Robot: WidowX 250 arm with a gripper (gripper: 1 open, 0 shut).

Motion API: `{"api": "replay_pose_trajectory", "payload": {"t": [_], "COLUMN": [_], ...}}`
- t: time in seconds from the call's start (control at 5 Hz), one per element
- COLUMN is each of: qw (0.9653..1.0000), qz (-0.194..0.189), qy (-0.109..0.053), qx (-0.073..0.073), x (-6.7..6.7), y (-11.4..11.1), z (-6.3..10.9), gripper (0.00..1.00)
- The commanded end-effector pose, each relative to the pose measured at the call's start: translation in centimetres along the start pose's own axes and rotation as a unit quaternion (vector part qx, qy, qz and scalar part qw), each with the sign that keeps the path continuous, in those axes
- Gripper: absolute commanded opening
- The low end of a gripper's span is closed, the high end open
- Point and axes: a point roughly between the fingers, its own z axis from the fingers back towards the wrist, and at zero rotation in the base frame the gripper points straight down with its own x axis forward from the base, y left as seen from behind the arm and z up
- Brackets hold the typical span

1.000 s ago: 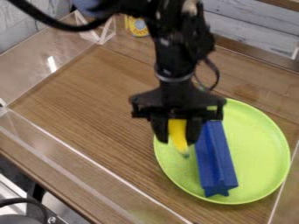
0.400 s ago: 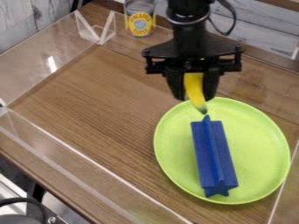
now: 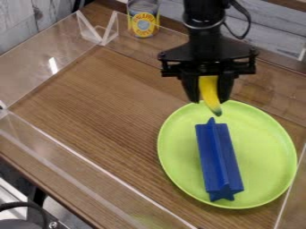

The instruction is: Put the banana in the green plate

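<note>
A: What changed with the pincer (image 3: 210,88)?
B: It is pinching the banana (image 3: 210,94), and it has moved up and toward the far rim of the green plate (image 3: 266,134). A second ago it was low, just beside the blue block (image 3: 217,161).
A: What is around it?
B: The blue block lies in the plate, along its middle. A yellow can (image 3: 142,24) and a clear stand (image 3: 96,29) are at the back of the desk (image 3: 96,98), close together.
A: How does the banana hang?
B: Almost upright, its long axis vertical, the lower tip pointing down over the plate's far edge.
</note>
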Motion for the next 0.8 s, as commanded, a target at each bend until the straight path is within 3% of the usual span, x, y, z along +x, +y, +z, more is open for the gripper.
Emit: {"api": "replay_pose_trajectory", "payload": {"t": [0.0, 0.4, 0.6], "qw": [0.9995, 0.9989, 0.9989], "qz": [-0.012, -0.028, -0.033], "qy": [-0.023, -0.024, -0.020], "qx": [-0.018, -0.027, -0.028], "x": [1.3, 2.1, 0.1], "y": [-1.5, -2.6, -3.2], "z": [0.6, -0.7, -0.2], "gripper": [0.00, 0.00, 0.00]}}
